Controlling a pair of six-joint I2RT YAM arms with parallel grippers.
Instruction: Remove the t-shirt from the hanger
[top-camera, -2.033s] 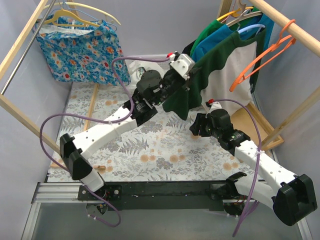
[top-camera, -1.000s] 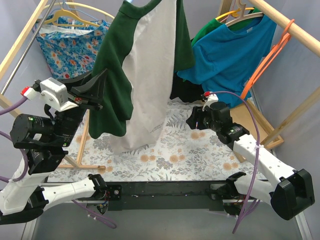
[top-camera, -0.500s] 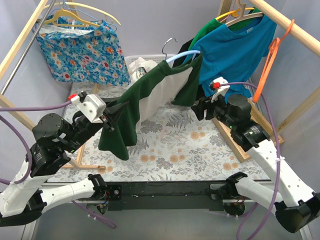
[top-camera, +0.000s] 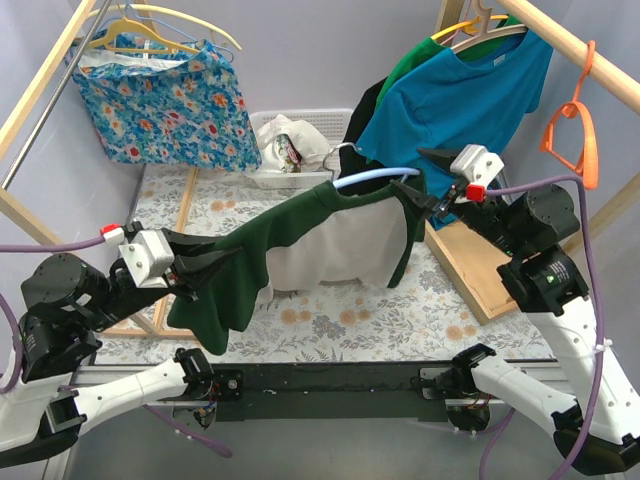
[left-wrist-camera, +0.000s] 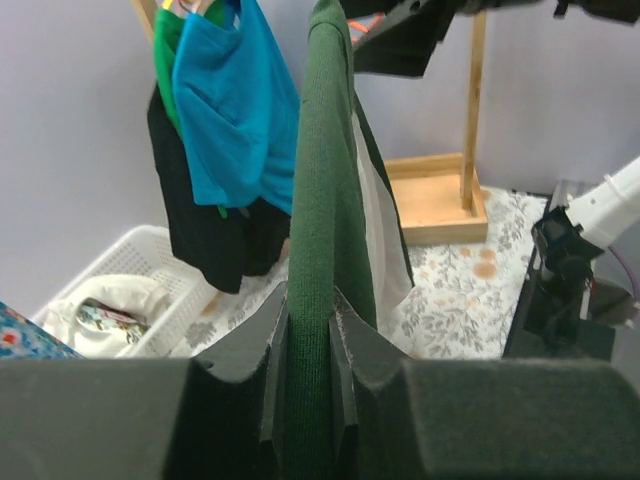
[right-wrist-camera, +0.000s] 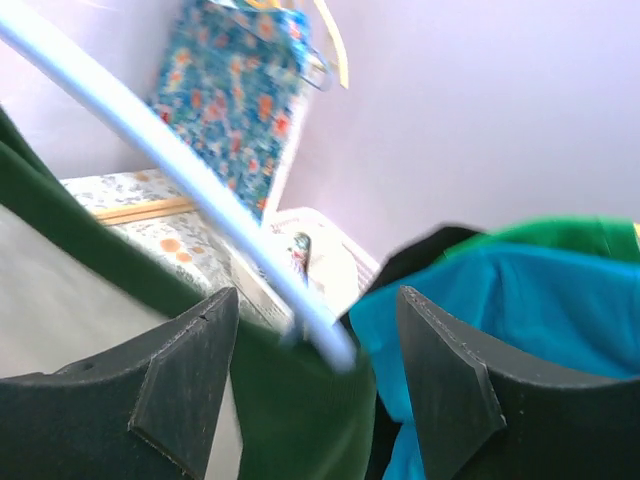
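Green sleeve fabric of the t-shirt (top-camera: 330, 240) is pinched in the left gripper (top-camera: 205, 268). The left wrist view shows both pads (left-wrist-camera: 250, 350) pressed together on a vertical fold of knit that rises straight up from between them. From that pinch the garment runs taut, away from the fingertips, to the pale blue hanger (top-camera: 375, 176), which hangs in the air in front of the right gripper (top-camera: 428, 180). The right fingers (right-wrist-camera: 190, 370) stand spread, and the hanger bar crosses the gap between them. That view is blurred, so contact with either finger cannot be confirmed. Judgement: the left arm holds the sleeve to draw the cloth off along the bar, while the right fingers bracket the hanger to oppose that pull. The collar and far shoulder remain on the hanger, just below the right fingertips, so removal is incomplete. The white body panel sags below the line between the two grippers. Risk, as a judgement: with the right fingers apart, the hanger may follow the shirt instead of releasing it. A blue shirt (top-camera: 460, 100) hangs beyond the right fingers, apart from the work.
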